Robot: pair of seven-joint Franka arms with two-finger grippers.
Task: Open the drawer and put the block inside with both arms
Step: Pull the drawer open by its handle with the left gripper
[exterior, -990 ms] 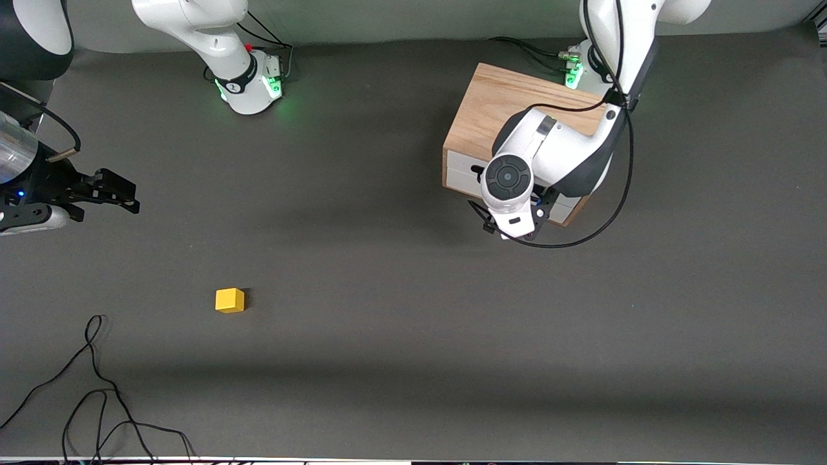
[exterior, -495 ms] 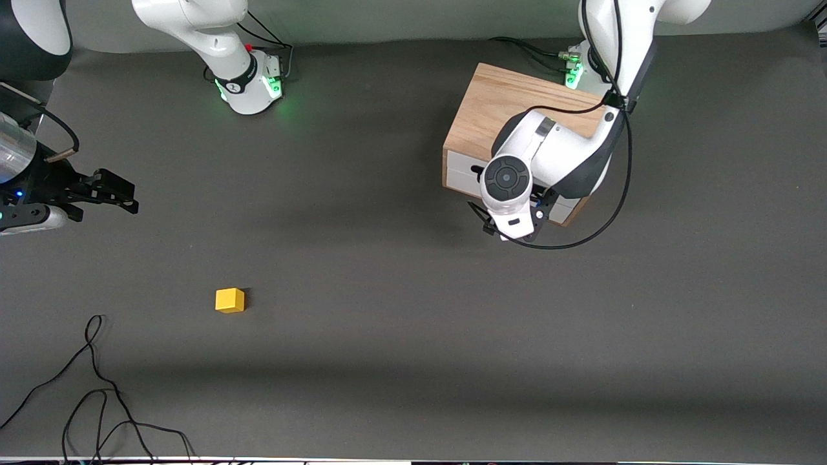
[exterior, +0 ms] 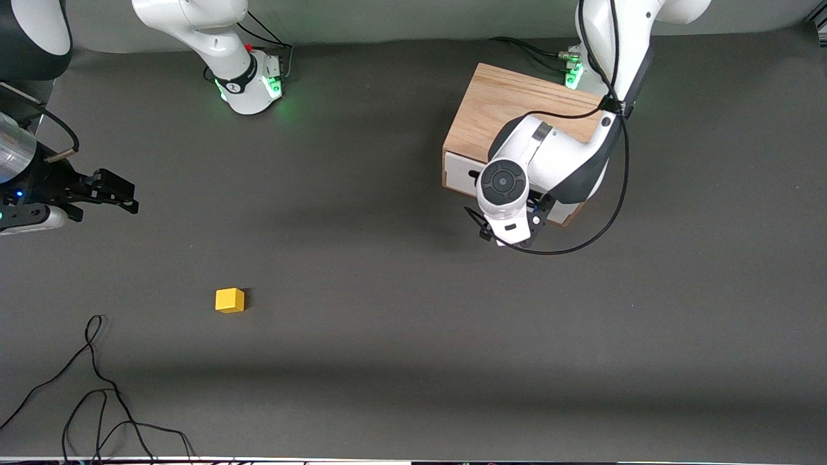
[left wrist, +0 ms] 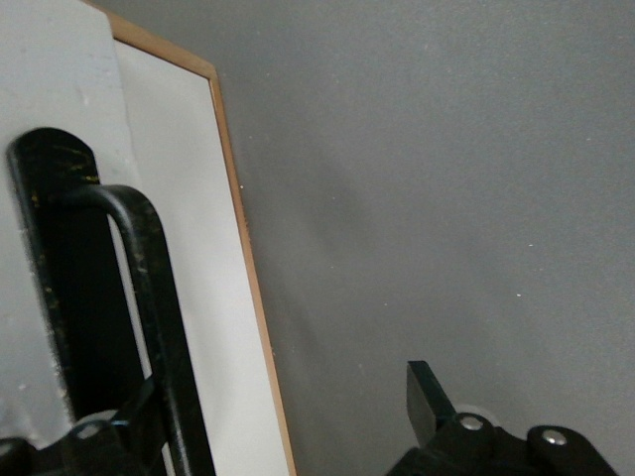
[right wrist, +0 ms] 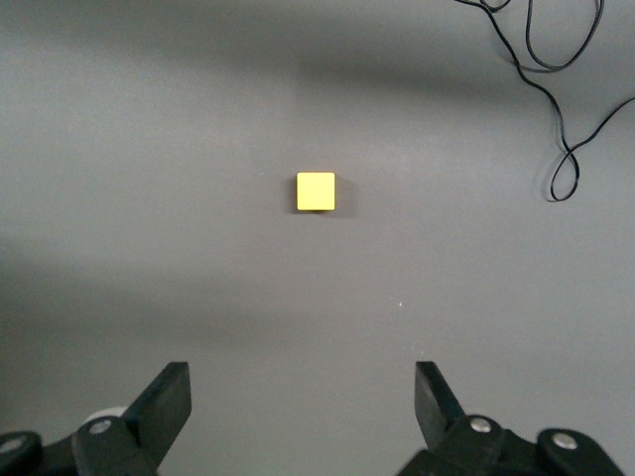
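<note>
Since a second ago the left arm's wrist has slid slightly away from the cabinet, while the block and the right arm have not shifted.

Nearest the front camera, at about seven o'clock from the table's (exterior: 413, 361) centre, loose black cables (exterior: 97, 394) curl over the matte dark grey surface. Just farther from the camera sits the block (exterior: 230, 300), a small bright yellow cube with crisp edges, alone and untouched.

At nine o'clock the right gripper (exterior: 129, 197) hovers over bare table, waiting, its jaws spread wide and empty, the block in plain sight of its wrist camera, presumably ready for a later pick.

At about two o'clock stands the light-wood cabinet (exterior: 497, 106), grain showing on top. Its smooth white drawer front looks slightly open. The left gripper (left wrist: 268, 436) is at the black bar handle (left wrist: 149, 327), one finger beside the bar, likely starting a pull; its jaws are wide apart.
</note>
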